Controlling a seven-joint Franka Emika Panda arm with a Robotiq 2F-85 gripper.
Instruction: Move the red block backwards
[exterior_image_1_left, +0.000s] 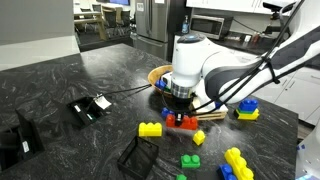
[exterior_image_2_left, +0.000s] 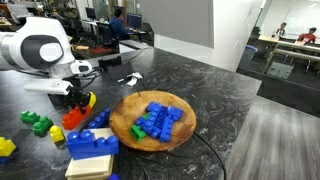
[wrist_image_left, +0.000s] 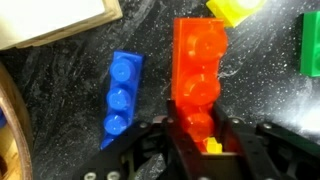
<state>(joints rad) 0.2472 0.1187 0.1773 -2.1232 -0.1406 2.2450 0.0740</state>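
The red block (wrist_image_left: 198, 60) is an elongated red-orange studded brick held just above the dark marble counter. In the wrist view my gripper (wrist_image_left: 200, 128) has a finger on each side of the block's near end and is shut on it. The block also shows under the gripper in both exterior views (exterior_image_1_left: 183, 123) (exterior_image_2_left: 74, 118). The gripper (exterior_image_1_left: 180, 108) (exterior_image_2_left: 76, 100) points straight down a little above the counter. A blue studded brick (wrist_image_left: 122, 90) lies just beside the red block, and a yellow brick (wrist_image_left: 235, 8) lies past its far end.
A wooden bowl (exterior_image_2_left: 125, 132) (exterior_image_1_left: 158, 74) of blue and green bricks stands close by. Yellow (exterior_image_1_left: 150, 129), green (exterior_image_1_left: 188, 160) and blue-yellow (exterior_image_1_left: 247, 108) bricks lie scattered. Black objects (exterior_image_1_left: 88, 108) (exterior_image_1_left: 138, 155) lie on the counter. A blue brick tops a pale block (exterior_image_2_left: 90, 148).
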